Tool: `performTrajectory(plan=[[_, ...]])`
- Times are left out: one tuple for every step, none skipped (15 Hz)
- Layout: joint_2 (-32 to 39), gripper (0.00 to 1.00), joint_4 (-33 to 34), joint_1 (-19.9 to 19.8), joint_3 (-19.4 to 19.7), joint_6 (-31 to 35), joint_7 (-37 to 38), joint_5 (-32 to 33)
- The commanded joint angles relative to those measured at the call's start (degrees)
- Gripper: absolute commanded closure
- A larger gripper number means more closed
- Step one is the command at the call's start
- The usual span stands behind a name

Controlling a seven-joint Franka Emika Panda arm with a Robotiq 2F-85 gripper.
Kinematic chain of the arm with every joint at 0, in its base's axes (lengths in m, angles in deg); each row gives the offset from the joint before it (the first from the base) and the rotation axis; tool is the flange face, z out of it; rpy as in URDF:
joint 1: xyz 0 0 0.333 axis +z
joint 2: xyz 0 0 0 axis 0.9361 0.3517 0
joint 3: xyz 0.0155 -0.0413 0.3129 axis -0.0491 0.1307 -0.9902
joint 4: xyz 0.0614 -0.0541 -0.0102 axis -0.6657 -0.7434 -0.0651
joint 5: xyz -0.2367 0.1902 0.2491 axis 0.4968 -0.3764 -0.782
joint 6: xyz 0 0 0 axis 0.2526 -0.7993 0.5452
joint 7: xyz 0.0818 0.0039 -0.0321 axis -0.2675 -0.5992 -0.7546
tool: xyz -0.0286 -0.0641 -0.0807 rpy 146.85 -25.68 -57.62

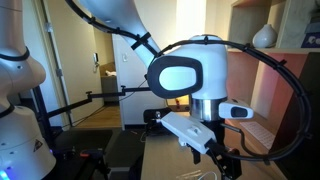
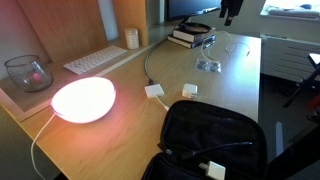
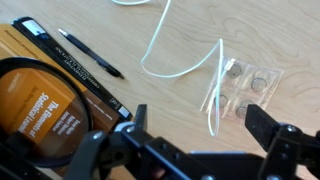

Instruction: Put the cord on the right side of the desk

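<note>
The cord (image 3: 178,62) is a thin white cable lying in loose loops on the light wooden desk (image 3: 150,20). One narrow loop reaches down between my jaws. My gripper (image 3: 202,120) is open and hovers some way above the desk, its two black fingers either side of that loop, not closed on it. In an exterior view my gripper (image 2: 230,12) is at the far end of the desk (image 2: 130,125), above the faint cord (image 2: 224,44). In an exterior view (image 1: 215,152) it hangs over the cord (image 1: 203,174).
A clear plastic packet (image 3: 250,85) lies beside the cord. A stack of books (image 3: 45,90) with a black pen (image 3: 90,55) lies on the other side. A glowing pink lamp (image 2: 83,98), keyboard (image 2: 95,60), two white blocks (image 2: 155,91) and a black bag (image 2: 215,140) are nearer.
</note>
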State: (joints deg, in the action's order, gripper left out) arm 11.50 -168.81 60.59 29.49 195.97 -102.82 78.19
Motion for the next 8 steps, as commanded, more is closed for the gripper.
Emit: performTrajectory(plan=[[-2.44, 0.0, -0.19, -3.32, -3.36, -2.09, -4.81, -8.48], [-2.53, 0.0, -0.16, -3.39, -3.4, -1.57, -4.8, -9.73], [-2.57, 0.0, -0.02, -3.6, -3.7, -1.34, -5.26, -11.23], [-2.63, 0.0, 0.02, -3.54, -3.65, -1.06, -5.09, -12.14], [-2.76, 0.0, 0.07, -3.24, -3.43, -1.6, -4.63, -12.08], [-1.36, 0.0, 0.26, -2.5, -2.59, -0.17, -3.65, -10.51], [-1.38, 0.0, 0.3, -2.53, -2.62, -0.09, -3.71, -10.73], [-1.38, 0.0, 0.34, -2.53, -2.62, -0.09, -3.71, -10.77]])
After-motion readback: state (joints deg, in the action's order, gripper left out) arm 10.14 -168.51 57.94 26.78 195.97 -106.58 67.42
